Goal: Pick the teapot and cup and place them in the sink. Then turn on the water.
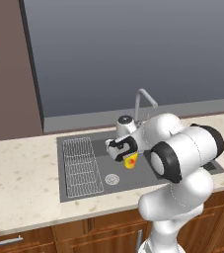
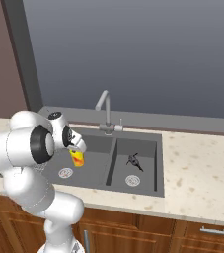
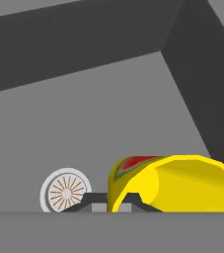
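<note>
Yellow, the cup [image 1: 130,161] is seen in the left base view, held in the closed gripper [image 1: 123,151] above the sink [image 1: 84,190].

In the right base view the cup [image 2: 77,158] hangs over the left basin; a dark shape, probably the teapot [image 2: 133,161], lies in the right one.

In the hand view the cup [image 3: 172,183] is gripped tilted to the right of the drain [image 3: 65,190]. If released from here, it could bounce or roll.

Beige speckled counter [image 1: 19,178], wood cabinets [image 2: 192,237] below, grey-blue wall panel [image 1: 133,49] behind.
</note>
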You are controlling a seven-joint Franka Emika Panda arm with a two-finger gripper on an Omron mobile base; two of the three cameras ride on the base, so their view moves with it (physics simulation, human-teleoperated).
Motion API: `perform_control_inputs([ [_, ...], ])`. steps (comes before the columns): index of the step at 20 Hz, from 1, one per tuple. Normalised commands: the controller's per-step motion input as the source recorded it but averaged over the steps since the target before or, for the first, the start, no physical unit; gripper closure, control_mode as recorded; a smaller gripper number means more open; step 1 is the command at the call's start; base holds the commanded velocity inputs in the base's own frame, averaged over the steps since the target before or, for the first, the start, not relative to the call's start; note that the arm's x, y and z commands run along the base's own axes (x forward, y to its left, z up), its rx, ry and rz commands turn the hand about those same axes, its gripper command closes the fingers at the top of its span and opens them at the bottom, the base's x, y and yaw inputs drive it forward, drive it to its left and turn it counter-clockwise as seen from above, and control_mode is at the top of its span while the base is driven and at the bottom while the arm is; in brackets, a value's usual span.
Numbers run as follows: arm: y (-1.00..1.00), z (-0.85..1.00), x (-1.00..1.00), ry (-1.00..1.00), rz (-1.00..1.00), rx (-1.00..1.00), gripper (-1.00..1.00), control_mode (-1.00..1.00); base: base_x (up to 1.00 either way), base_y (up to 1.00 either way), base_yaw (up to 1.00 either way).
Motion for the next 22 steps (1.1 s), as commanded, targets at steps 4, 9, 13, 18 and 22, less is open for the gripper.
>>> perform_control_inputs([
  [4, -0.30, -0.26, 0.25, 0.00, -0.01, 0.00, 1.00, -1.00, 0.00, 0.00, 0.00],
  [9, -0.24, -0.25, 0.27, 0.00, -0.01, 0.00, 1.00, -1.00, 0.00, 0.00, 0.00],
  [13, -0.03, -0.19, 0.37, 0.00, -0.02, 0.00, 1.00, -1.00, 0.00, 0.00, 0.00],
  [18, -0.06, -0.31, 0.29, 0.00, -0.02, -0.01, 1.00, -1.00, 0.00, 0.00, 0.00],
  [22, -0.17, -0.28, 0.27, 0.00, -0.01, 0.00, 1.00, -1.00, 0.00, 0.00, 0.00],
])
